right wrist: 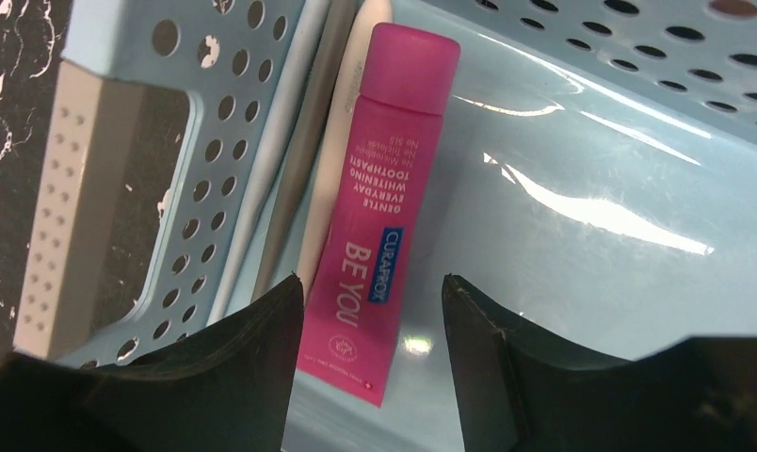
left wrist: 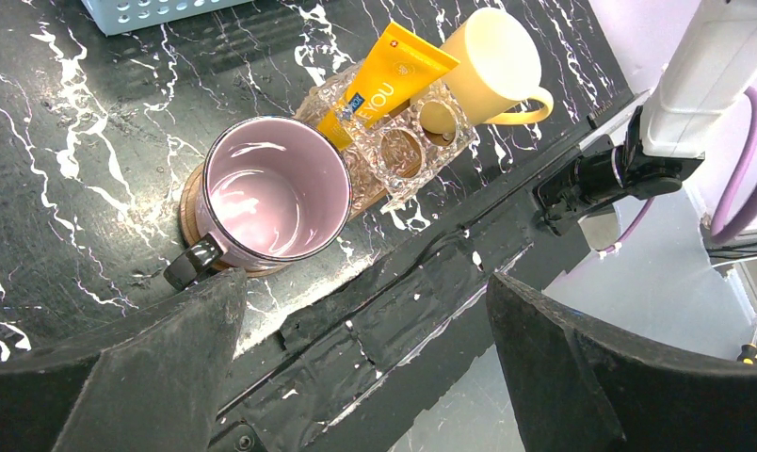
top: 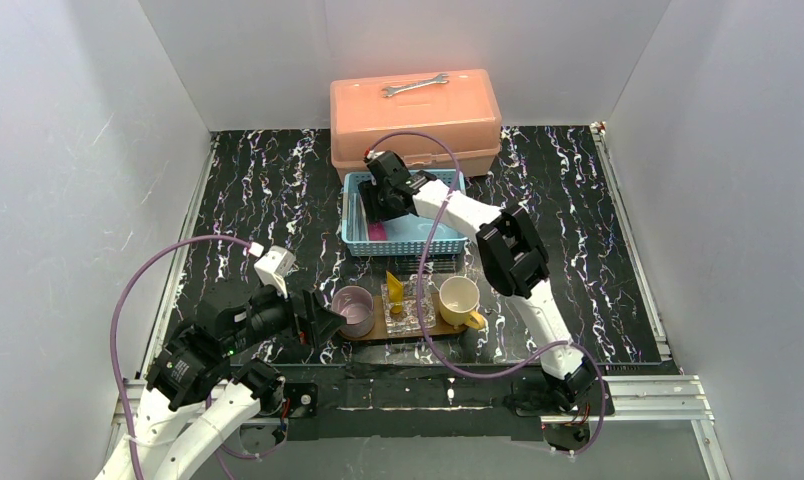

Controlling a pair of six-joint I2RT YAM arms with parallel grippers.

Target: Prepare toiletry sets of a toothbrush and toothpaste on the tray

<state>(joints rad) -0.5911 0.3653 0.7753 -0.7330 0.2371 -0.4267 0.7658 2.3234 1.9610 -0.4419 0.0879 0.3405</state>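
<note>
In the right wrist view, a magenta-pink toothpaste tube (right wrist: 379, 188) lies flat in the light-blue basket (right wrist: 215, 141). Slim pale toothbrushes (right wrist: 330, 160) lie beside it along the wall. My right gripper (right wrist: 370, 311) is open, its fingers either side of the tube's crimped end. From above, the right gripper (top: 383, 205) reaches down into the basket (top: 448, 235). The yellow toothpaste tube (left wrist: 384, 80) stands tilted in a clear glass holder (left wrist: 403, 141) on the dark-brown tray (top: 398, 332). My left gripper (left wrist: 365, 358) hangs wide open and holds nothing, near the table's front edge beside the tray.
A pink mug (left wrist: 276, 188) and a yellow cup (left wrist: 492, 61) stand on the tray at either end of the holder. An orange toolbox (top: 415, 115) with a steel wrench (top: 415, 86) on its lid sits behind the basket. White walls enclose the table.
</note>
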